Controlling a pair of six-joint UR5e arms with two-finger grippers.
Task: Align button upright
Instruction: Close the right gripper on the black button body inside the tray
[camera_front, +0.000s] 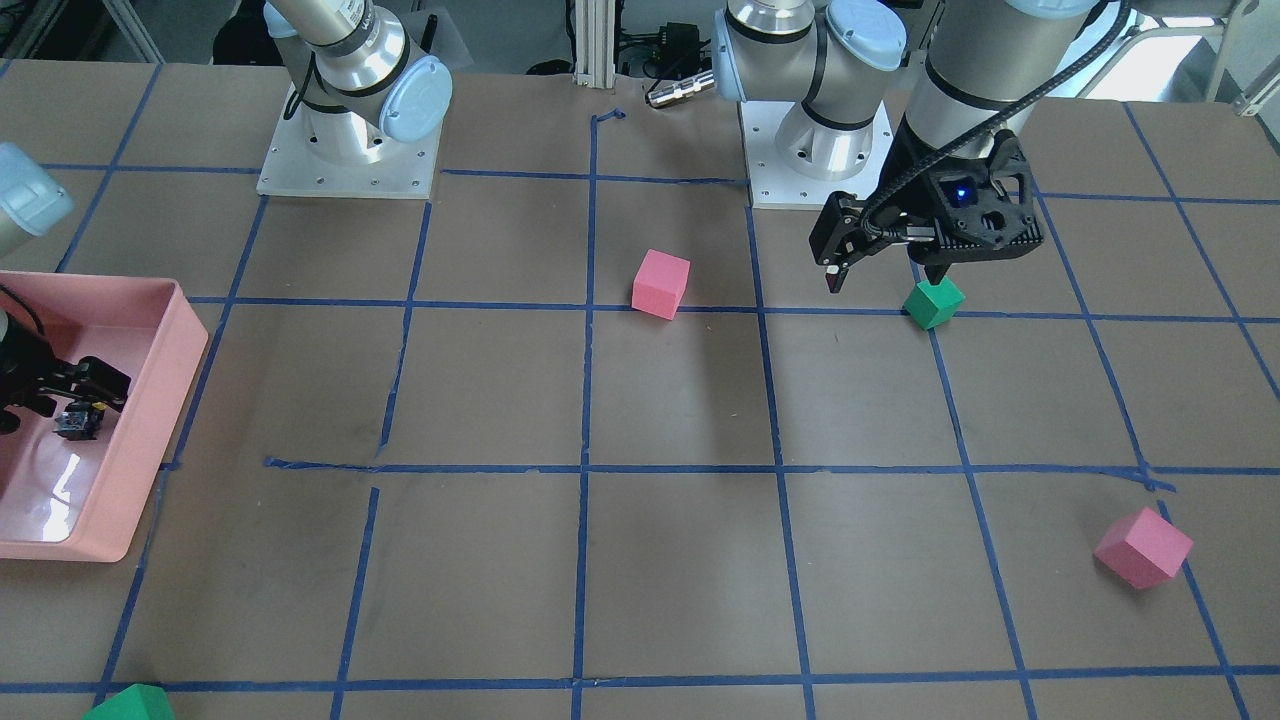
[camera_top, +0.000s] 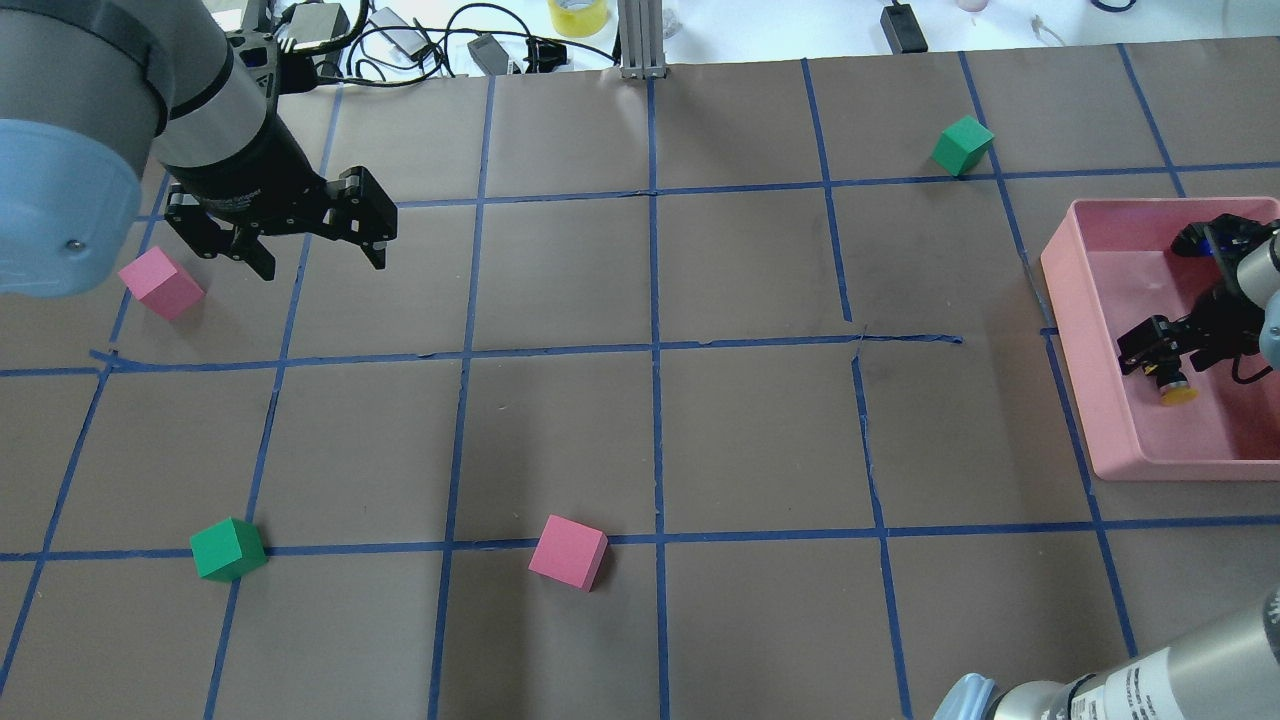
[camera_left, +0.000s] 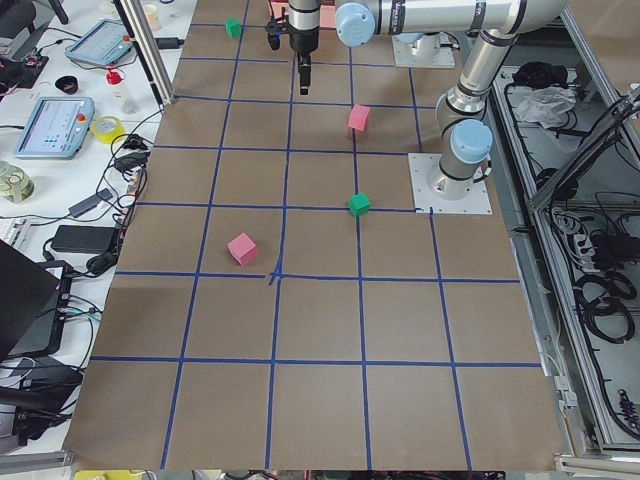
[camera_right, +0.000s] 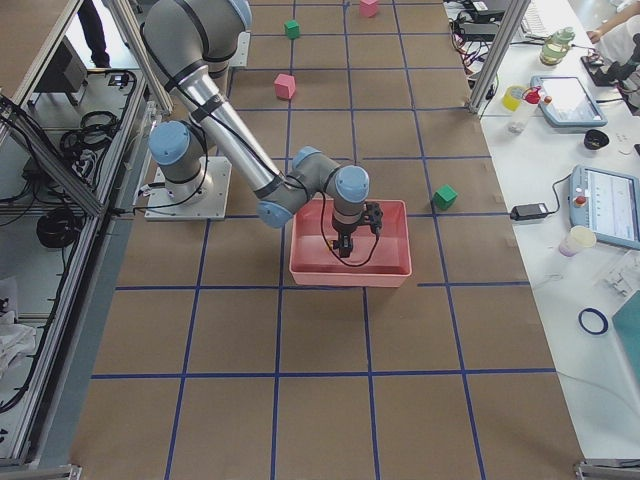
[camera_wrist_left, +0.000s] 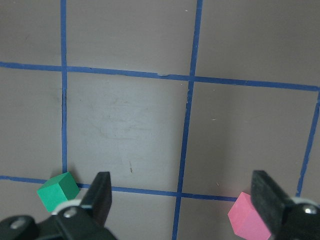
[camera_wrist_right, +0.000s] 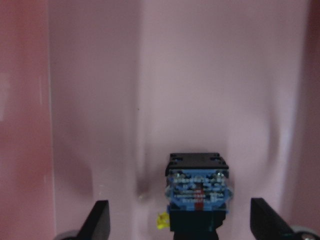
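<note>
Right gripper spread wide, straddling button on tray floor, not touching. Centre on its body; close gently so it doesn't skid. Left gripper also spread, holding nothing.

Holds left claw aloft, pointed straight down, fingers spread wide. Stretches right arm far out, wrist bent downward, right claw lowered, likewise parted wide.

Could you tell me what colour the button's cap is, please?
Yellow; the button shows its cap best in the overhead exterior view.
</note>
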